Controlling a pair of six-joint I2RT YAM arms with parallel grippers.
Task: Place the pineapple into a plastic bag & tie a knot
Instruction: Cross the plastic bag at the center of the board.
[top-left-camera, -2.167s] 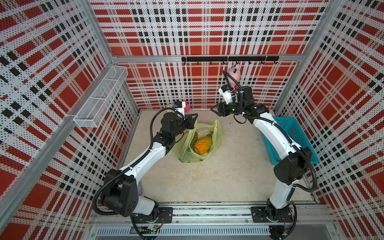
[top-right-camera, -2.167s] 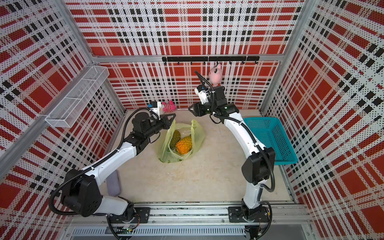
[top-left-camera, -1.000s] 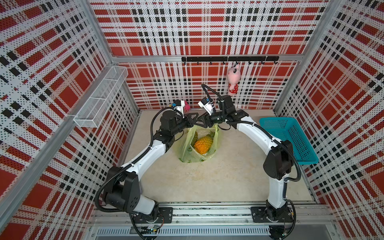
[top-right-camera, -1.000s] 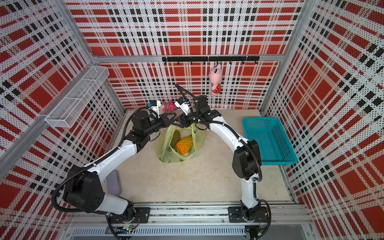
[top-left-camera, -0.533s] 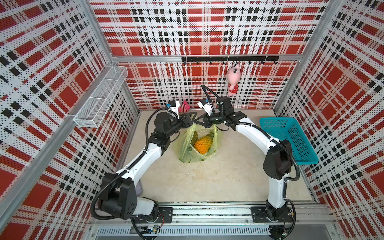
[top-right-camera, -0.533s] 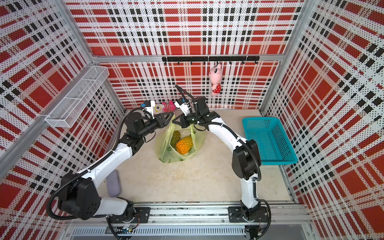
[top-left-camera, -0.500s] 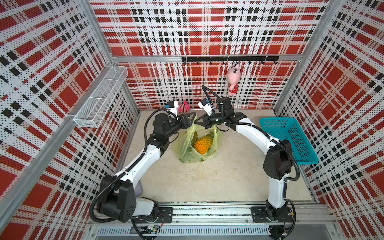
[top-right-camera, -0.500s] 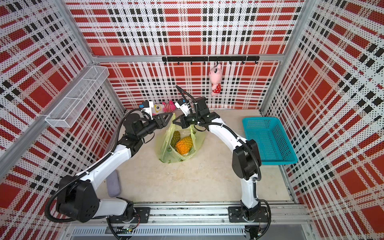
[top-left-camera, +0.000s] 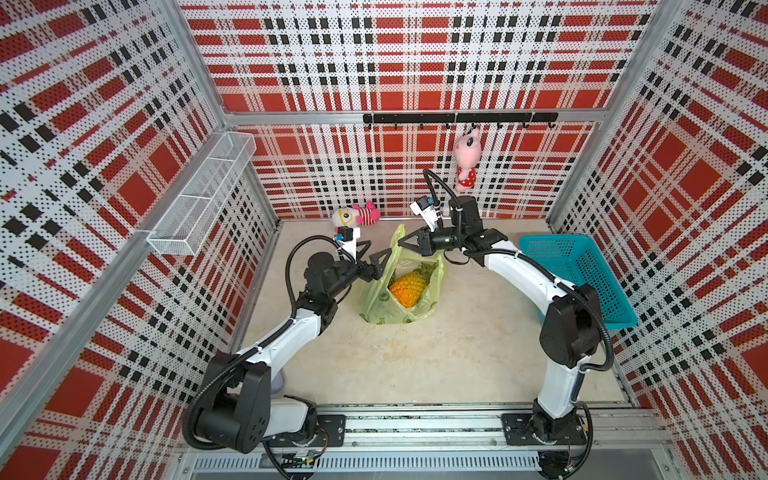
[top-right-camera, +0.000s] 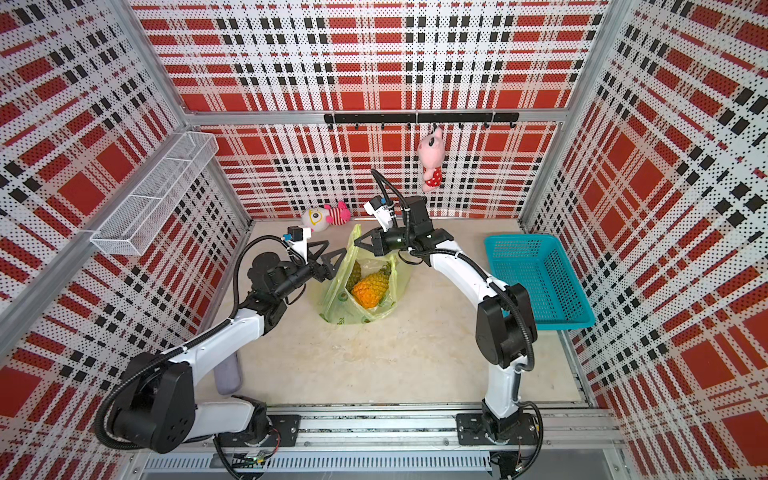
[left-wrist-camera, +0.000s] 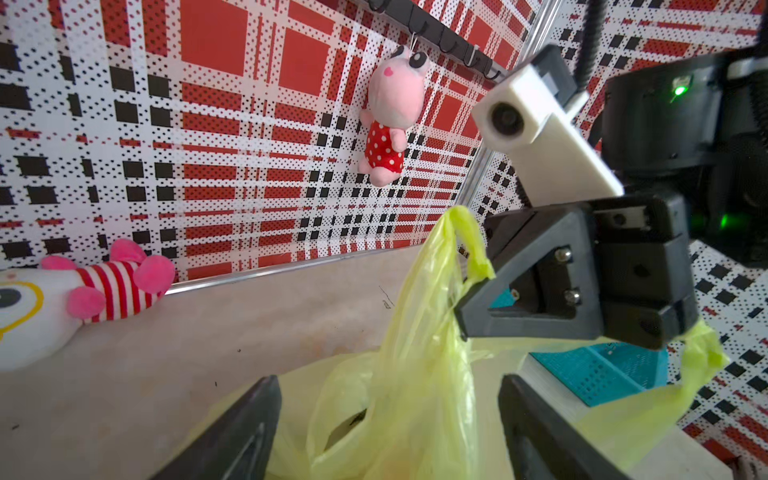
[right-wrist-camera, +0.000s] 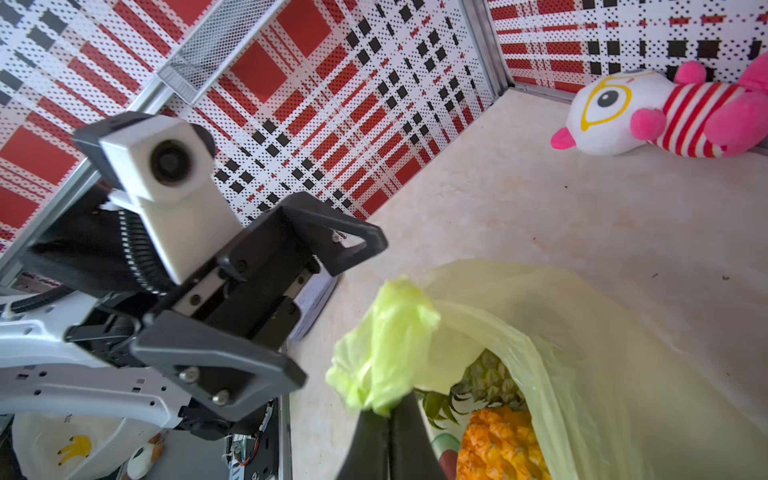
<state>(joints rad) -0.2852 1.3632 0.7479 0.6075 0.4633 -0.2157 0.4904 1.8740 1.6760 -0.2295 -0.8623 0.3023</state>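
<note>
Having let go, the left claw (top-left-camera: 375, 254) gapes empty beside the right claw (top-left-camera: 402, 243), now pinched shut on a strap (right-wrist-camera: 384, 340) of the bag (top-left-camera: 380, 309); tying remains.

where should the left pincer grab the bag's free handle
Pinch the free handle at its bunched top, probably reaching low across the bag mouth: it's a thin strap tucked close under the right pincer, which is shut on the other handle.

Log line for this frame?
pineapple: in plastic bag | left gripper: open | right gripper: shut on handle strap | tie: not done
</note>
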